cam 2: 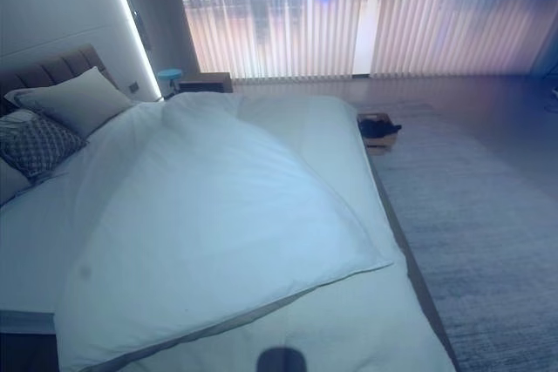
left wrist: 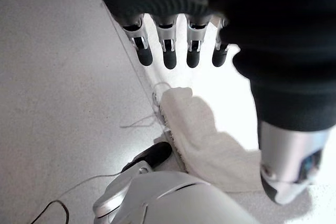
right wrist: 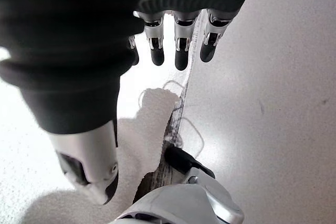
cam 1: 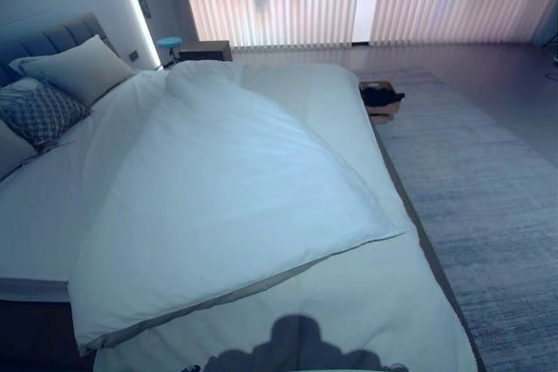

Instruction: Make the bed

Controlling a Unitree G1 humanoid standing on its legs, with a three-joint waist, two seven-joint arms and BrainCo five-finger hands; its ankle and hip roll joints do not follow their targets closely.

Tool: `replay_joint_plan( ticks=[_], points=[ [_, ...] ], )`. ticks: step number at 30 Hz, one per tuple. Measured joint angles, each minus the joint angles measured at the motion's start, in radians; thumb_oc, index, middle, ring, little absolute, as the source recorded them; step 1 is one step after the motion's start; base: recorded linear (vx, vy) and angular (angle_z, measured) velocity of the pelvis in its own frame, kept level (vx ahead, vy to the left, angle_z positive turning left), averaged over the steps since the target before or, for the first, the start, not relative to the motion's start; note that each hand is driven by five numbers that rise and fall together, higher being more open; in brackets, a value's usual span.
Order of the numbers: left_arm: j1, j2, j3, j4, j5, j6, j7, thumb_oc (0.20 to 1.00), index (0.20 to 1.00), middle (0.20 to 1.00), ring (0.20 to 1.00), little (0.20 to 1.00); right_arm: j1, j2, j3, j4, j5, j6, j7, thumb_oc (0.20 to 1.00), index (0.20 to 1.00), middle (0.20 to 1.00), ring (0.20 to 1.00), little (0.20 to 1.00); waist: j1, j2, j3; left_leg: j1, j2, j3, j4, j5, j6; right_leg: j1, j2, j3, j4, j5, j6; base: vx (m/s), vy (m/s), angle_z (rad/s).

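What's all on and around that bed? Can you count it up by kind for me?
Pillows: 3, a plain pale one, a patterned grey one, and the edge of another at the frame's edge
White duvet: 1
Bedside table: 1
Low box on the rug, holding something dark: 1
Rug: 1
Total: 7

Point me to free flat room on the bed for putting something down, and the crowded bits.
Free: the smooth middle of the white duvet, and the bare sheet strip between its left edge and the pillows. Also the sheet at the foot, below the duvet's folded corner. Crowded: the headboard end, with the cream pillow and patterned pillow.
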Motion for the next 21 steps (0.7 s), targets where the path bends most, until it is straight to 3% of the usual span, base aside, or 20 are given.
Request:
replay_joint_plan(
  ticks=[15,21],
  points=[
    [0.027,-0.006,0.040,0.001,-0.032,0.000,-0.011,1.000,1.000,1.000,1.000,1.000,0.004,-0.001,0.000,0.000,0.000,0.000,0.002,1.000,1.000,1.000,1.000,1.000,0.000,-0.009,-0.003,-0.001,-0.001,-0.003,-0.012,0.005,-0.006,0.010,0.003,0.001,-0.030,0.017,0.003,0.00,0.000,0.00],
    [0.028,-0.007,0.042,0.000,-0.053,0.000,0.003,1.000,1.000,1.000,1.000,1.000,0.000,0.013,0.000,-0.056,0.081,-0.005,0.002,1.000,1.000,1.000,1.000,1.000,0.001,-0.011,0.012,-0.007,0.000,-0.003,-0.011,0.005,-0.007,-0.004,0.004,0.001,-0.030,0.017,0.003,-0.01,0.002,0.00]
  ],
)
